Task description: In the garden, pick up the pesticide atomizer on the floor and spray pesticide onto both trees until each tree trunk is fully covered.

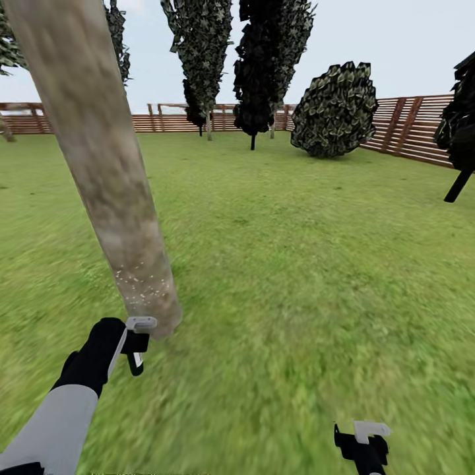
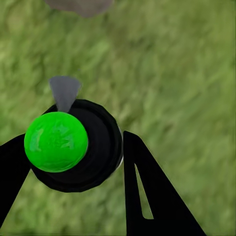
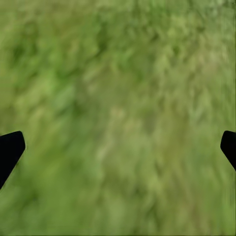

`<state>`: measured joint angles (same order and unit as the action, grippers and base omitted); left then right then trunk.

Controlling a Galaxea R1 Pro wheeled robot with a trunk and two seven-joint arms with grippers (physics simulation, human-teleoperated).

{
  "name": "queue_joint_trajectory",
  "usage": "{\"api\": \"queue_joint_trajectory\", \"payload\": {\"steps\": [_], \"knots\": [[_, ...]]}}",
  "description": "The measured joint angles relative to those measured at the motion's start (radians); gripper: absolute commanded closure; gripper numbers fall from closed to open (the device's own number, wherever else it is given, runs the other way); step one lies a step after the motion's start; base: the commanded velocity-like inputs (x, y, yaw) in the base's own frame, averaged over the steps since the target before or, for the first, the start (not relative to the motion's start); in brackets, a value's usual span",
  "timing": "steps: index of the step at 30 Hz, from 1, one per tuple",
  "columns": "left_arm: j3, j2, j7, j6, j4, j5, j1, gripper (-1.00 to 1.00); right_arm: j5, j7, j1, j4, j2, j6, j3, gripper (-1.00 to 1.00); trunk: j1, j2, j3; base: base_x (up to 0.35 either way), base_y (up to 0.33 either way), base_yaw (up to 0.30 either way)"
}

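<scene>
A thick grey-beige tree trunk (image 1: 99, 165) rises at a slant at the left of the head view. Whitish pesticide specks (image 1: 142, 284) dot its lowest part. My left gripper (image 1: 135, 353) sits just in front of the trunk's base, shut on the pesticide atomizer (image 2: 78, 147). The atomizer is a small black bottle whose round top (image 2: 55, 141) shows bright green, with a grey nozzle (image 2: 64, 91) pointing toward the trunk base (image 2: 78, 5). My right gripper (image 1: 363, 442) hangs low at the right over grass, open and holding nothing (image 3: 118, 147).
Green lawn (image 1: 297, 264) stretches ahead to a brown slatted fence (image 1: 409, 125). Dark narrow cypresses (image 1: 264, 66) and a round bush (image 1: 336, 109) stand at the back. Another dark tree (image 1: 462, 132) leans in at the right edge.
</scene>
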<state>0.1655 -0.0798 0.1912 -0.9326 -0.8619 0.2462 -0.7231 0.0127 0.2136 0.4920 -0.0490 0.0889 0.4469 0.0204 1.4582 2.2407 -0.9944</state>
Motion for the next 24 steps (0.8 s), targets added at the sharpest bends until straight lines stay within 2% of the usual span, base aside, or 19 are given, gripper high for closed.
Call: {"api": "queue_joint_trajectory", "payload": {"steps": [3, 9, 24], "knots": [[-0.001, 0.003, 0.000, 0.000, -0.001, 0.000, -0.003, 1.00, 0.000, 0.000, 0.000, 0.000, 0.000, 0.000, 0.000, -1.00, 0.000, 0.000, 0.000, 0.182, -0.164, 0.227], [-0.003, 0.004, 0.000, 0.001, 0.001, 0.001, 0.001, 1.00, 0.000, 0.000, 0.000, 0.001, 0.001, 0.001, 0.000, -1.00, 0.000, 0.000, 0.000, 0.174, -0.217, 0.026], [-0.001, -0.006, 0.000, 0.001, 0.001, 0.003, 0.003, 1.00, 0.000, 0.000, 0.000, 0.000, 0.001, 0.000, 0.001, -1.00, 0.000, 0.000, 0.000, 0.008, -0.272, 0.000]]}}
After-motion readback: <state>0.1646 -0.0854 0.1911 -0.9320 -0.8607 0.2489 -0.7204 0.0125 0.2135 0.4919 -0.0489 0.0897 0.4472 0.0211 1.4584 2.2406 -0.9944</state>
